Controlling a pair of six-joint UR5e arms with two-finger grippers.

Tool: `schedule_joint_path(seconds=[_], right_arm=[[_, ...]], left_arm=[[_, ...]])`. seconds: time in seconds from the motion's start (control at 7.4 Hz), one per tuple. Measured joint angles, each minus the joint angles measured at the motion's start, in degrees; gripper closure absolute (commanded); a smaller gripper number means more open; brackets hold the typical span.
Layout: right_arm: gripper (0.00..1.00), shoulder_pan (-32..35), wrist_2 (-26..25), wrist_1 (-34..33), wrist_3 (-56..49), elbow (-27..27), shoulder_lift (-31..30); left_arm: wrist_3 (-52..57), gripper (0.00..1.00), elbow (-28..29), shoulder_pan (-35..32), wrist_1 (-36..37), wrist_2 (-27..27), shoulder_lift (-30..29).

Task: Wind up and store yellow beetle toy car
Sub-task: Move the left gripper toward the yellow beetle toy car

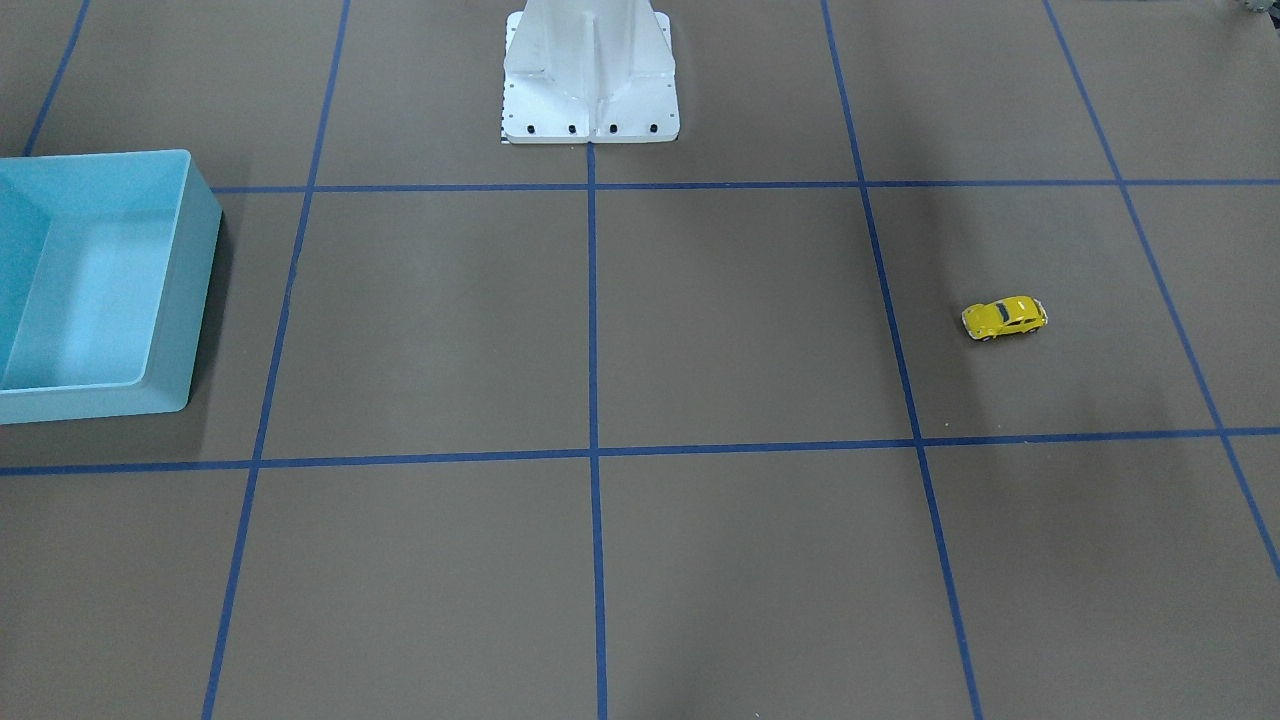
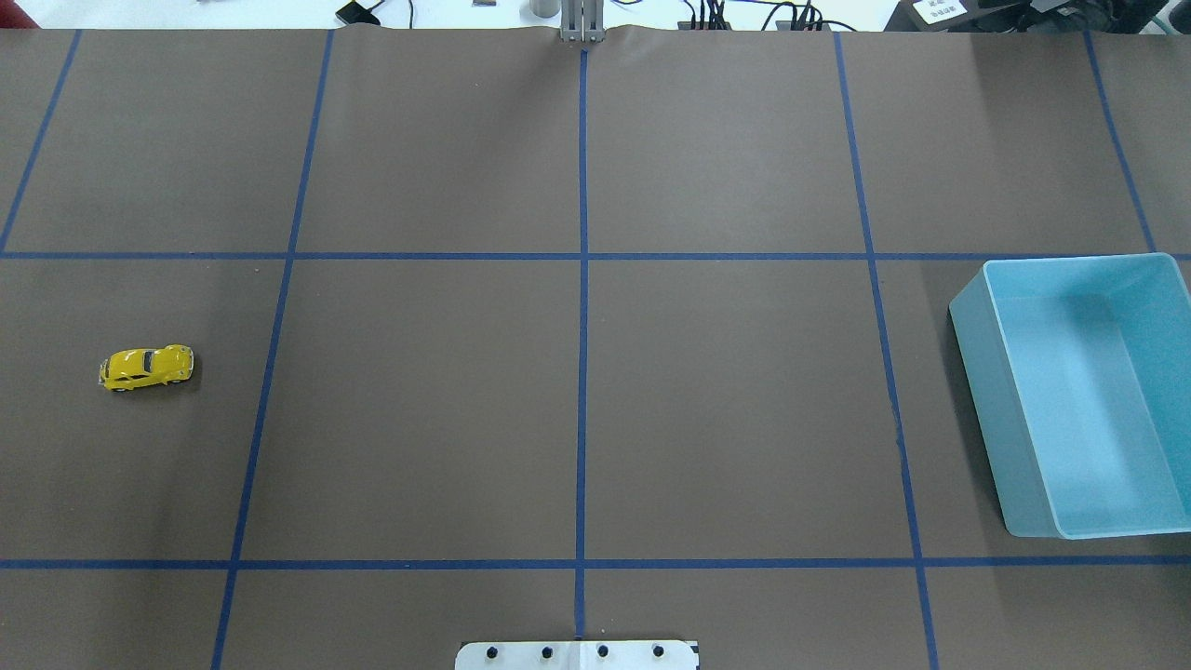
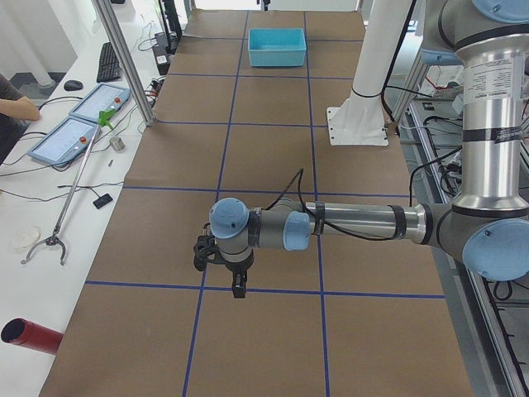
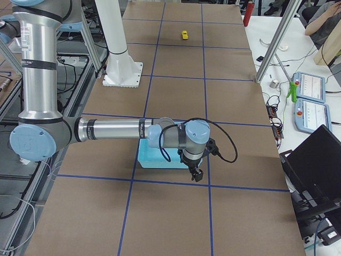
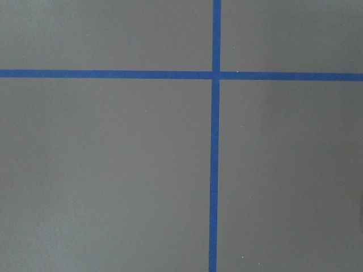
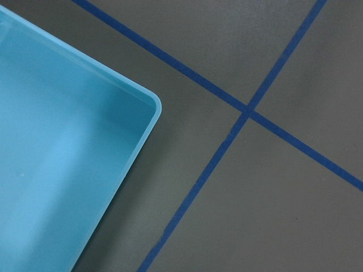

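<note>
The yellow beetle toy car (image 2: 146,367) stands on its wheels on the brown table, on the robot's left side; it also shows in the front view (image 1: 1004,317) and far off in the right side view (image 4: 185,34). The light blue bin (image 2: 1084,391) sits empty at the robot's right; its corner fills the right wrist view (image 6: 68,158). My left gripper (image 3: 238,287) hangs above the table at the left end, fingers pointing down. My right gripper (image 4: 197,174) hangs beside the bin (image 4: 154,158). Both show only in side views, so I cannot tell whether they are open.
The white robot pedestal (image 1: 590,75) stands at the table's middle edge. Blue tape lines (image 5: 214,141) divide the mat into squares. On the operators' side are metal frame posts (image 3: 124,58), control tablets (image 3: 83,124) and a red cylinder (image 3: 29,335).
</note>
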Motion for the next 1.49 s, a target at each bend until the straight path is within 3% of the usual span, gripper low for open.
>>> schedule_joint_path(seconds=[1.49], right_arm=[[0.00, 0.0, 0.0, 0.0, 0.0, 0.0, 0.0]], left_arm=[[0.0, 0.00, -0.3, 1.1, -0.7, -0.4, -1.2]])
